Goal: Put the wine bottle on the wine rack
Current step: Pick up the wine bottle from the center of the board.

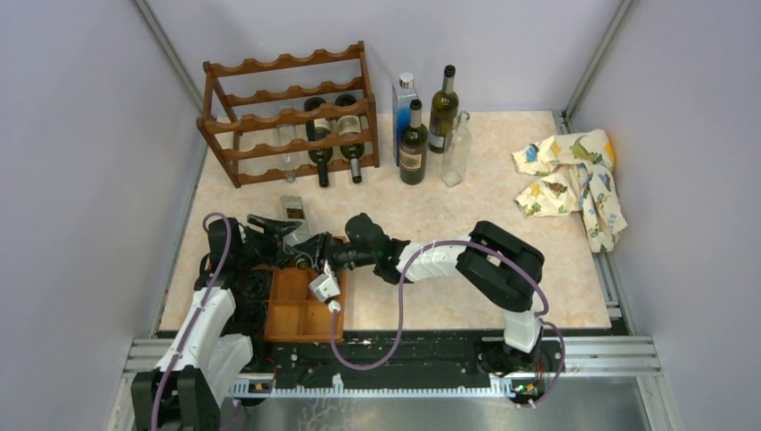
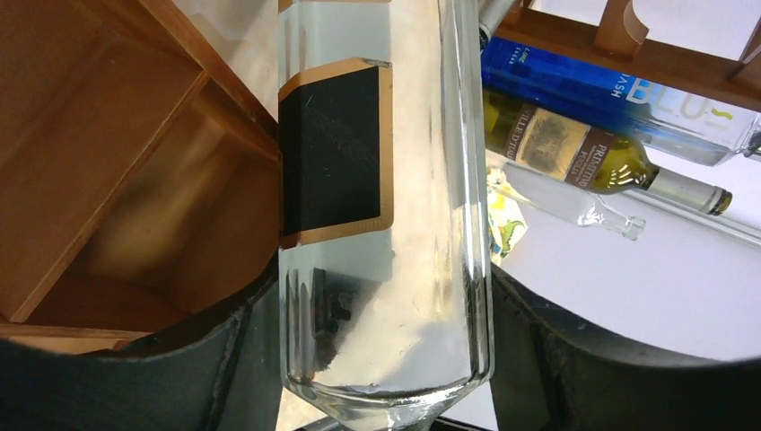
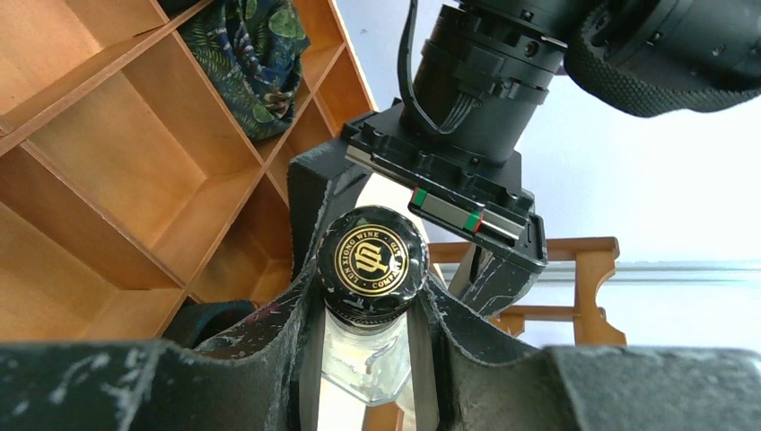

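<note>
Smooth, hard glass wine bottle [image 2: 386, 197]: likely slippery, easy to break. Gripped round the fat body by left gripper [image 2: 381, 310], just under the black cap [image 3: 370, 259] by right gripper [image 3: 370, 310].

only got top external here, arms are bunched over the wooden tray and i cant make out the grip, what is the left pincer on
observer: the left wrist view shows the left pincer with a finger on each side of the clear wine bottle, high on the body near the shoulder, next to a black label edged in copper.
operator: ok and the other arm, same bottle or not
observer: the right wrist view shows the right pincer closed on a glass neck just under a black cap with a gold emblem. The other arm's pincer body sits right behind the cap, so it looks like the same bottle.
</note>
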